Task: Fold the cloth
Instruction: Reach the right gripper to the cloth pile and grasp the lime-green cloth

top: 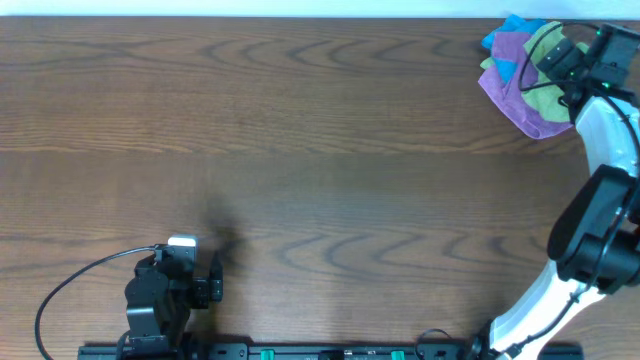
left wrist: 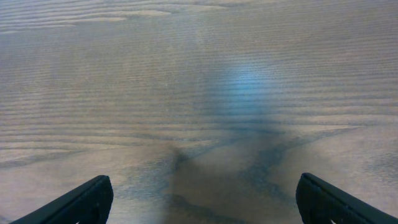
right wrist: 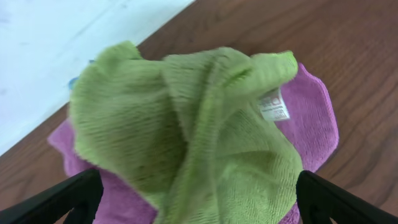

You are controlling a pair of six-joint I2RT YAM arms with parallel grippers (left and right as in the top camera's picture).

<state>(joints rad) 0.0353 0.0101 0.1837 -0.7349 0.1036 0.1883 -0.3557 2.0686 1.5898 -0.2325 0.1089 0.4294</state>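
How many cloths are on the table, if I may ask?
3, heaped at the far right corner: lime-green cloth on top, purple cloth beneath it, blue cloth peeking out behind. Others may be hidden underneath.

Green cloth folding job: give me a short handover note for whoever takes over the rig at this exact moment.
Left gripper: open and holding nothing, over bare table near its own base.
Right gripper: open, poised over the cloth, not gripping it.
Cloth: crumpled on top of the purple cloth at the table's far right corner, white tag facing up. A blue cloth peeks out behind the pile.
Done: nothing folded.
Left: lift the cloth off the pile, probably spread it flat on open table, then fold it.
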